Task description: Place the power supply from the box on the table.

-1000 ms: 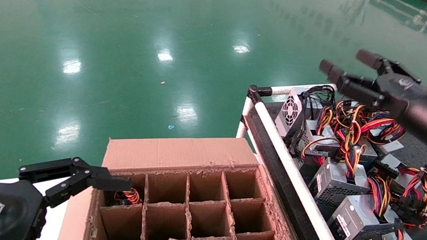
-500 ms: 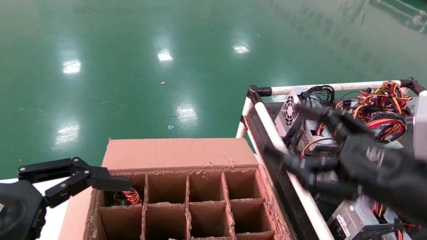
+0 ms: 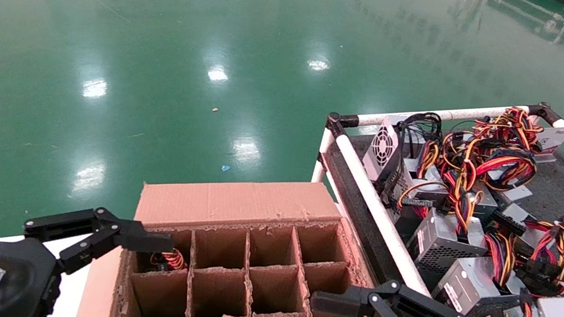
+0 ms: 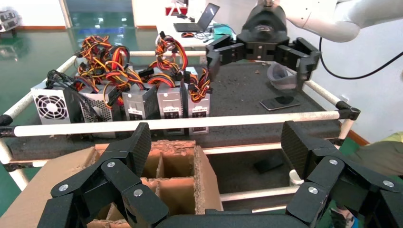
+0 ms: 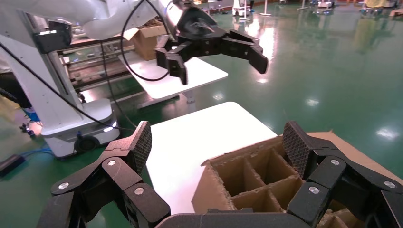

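A power supply (image 3: 167,259), showing only red, yellow and black wires, sits in the far-left cell of the brown cardboard gridded box (image 3: 263,284). The left gripper (image 3: 135,243) hovers spread by it; the right gripper (image 3: 343,310) hangs spread over the box's right edge.

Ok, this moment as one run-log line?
right gripper: open, empty, over box near table | left gripper: open, at box's far-left cell | power supply: in that cell
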You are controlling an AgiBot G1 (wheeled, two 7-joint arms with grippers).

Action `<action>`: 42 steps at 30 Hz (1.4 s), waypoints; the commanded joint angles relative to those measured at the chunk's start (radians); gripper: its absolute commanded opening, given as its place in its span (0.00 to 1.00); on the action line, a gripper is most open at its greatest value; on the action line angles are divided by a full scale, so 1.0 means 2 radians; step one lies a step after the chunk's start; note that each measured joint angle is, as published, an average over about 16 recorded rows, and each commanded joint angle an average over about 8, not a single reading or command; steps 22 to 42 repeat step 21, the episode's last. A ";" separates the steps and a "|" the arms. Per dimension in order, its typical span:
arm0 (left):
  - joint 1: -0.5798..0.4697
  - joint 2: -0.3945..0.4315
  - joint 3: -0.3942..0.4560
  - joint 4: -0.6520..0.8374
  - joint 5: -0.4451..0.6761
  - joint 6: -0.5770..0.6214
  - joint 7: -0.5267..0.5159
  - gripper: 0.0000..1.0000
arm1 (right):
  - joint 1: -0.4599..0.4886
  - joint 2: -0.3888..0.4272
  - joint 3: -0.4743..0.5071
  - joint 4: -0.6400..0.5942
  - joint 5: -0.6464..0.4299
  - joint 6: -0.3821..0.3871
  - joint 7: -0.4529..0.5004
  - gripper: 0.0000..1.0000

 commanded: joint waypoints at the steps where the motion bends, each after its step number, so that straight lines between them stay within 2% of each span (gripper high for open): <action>1: 0.000 0.000 0.000 0.000 0.000 0.000 0.000 1.00 | -0.007 0.004 0.000 0.011 0.004 -0.009 0.002 1.00; 18: 0.000 0.000 0.000 0.000 0.000 0.000 0.000 1.00 | 0.004 -0.002 0.000 -0.007 -0.002 0.005 -0.001 1.00; 42: 0.000 0.000 0.000 0.000 0.000 0.000 0.000 1.00 | 0.004 -0.002 0.000 -0.008 -0.002 0.006 -0.001 1.00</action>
